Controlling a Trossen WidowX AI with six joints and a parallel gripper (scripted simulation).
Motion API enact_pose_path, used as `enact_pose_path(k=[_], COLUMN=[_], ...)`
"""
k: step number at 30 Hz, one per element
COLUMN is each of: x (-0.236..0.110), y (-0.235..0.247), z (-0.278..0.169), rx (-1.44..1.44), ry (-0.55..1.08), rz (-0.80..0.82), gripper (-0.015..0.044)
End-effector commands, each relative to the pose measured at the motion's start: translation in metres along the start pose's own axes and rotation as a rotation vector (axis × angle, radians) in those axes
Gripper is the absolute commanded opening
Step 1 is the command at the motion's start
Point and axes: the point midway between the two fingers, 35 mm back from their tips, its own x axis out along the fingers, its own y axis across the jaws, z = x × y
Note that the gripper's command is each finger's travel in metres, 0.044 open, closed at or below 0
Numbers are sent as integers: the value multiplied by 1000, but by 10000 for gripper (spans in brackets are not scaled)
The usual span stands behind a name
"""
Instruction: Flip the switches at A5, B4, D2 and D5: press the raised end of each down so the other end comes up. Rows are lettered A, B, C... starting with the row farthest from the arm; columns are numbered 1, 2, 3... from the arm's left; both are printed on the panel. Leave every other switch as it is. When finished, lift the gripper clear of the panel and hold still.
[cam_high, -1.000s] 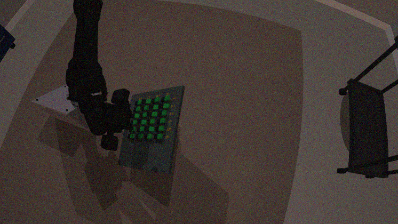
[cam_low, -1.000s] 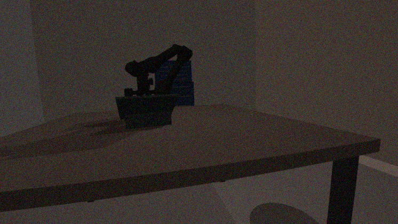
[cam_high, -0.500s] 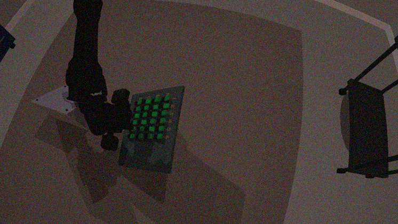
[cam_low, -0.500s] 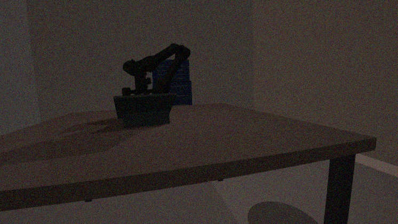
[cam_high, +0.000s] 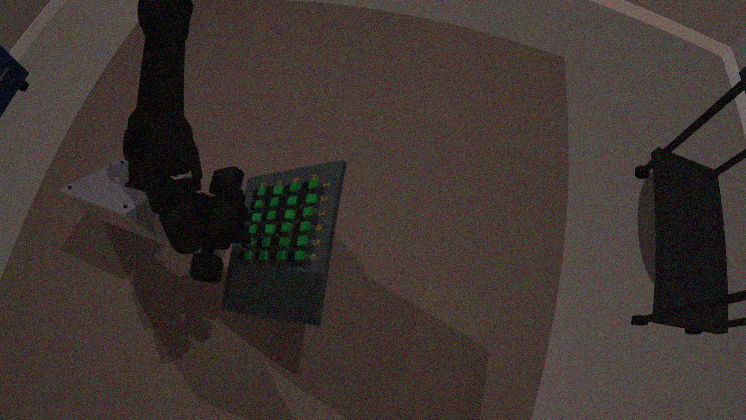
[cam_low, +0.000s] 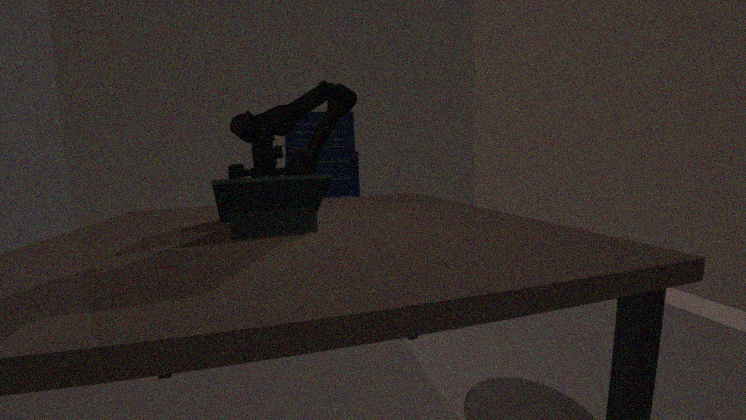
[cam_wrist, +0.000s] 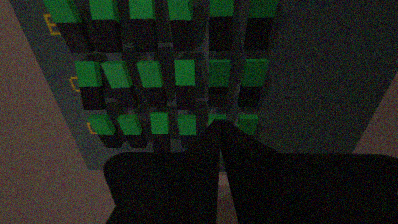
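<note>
The dark grey switch panel (cam_high: 271, 297) (cam_wrist: 310, 75) lies on the table and carries rows of green rocker switches (cam_high: 284, 213). From the exterior view I only see its back wall (cam_low: 268, 206). My gripper (cam_wrist: 218, 125) is shut and empty. Its tip rests on the fifth switch of row D (cam_wrist: 214, 118), between the fourth (cam_wrist: 187, 125) and sixth (cam_wrist: 248, 123) switches of that row. In the top view the black wrist (cam_high: 219, 219) hangs over the panel's near left edge and hides the fingertips. Rows B (cam_wrist: 142, 9) and C (cam_wrist: 185, 72) show farther up in the wrist view.
The arm's grey base plate (cam_high: 96, 190) sits left of the panel. A black stand (cam_high: 686, 245) is off the table to the right. A blue box (cam_low: 339, 156) stands behind the arm. The table's front edge (cam_low: 365, 323) is far from the panel.
</note>
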Motion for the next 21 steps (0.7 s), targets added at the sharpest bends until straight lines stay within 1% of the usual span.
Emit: enact_pose_path(k=[1,21], x=[2,4], y=[1,1], z=[-1,-1], rx=[7,7], ry=[2,2], rz=[5,5], gripper=[0,0])
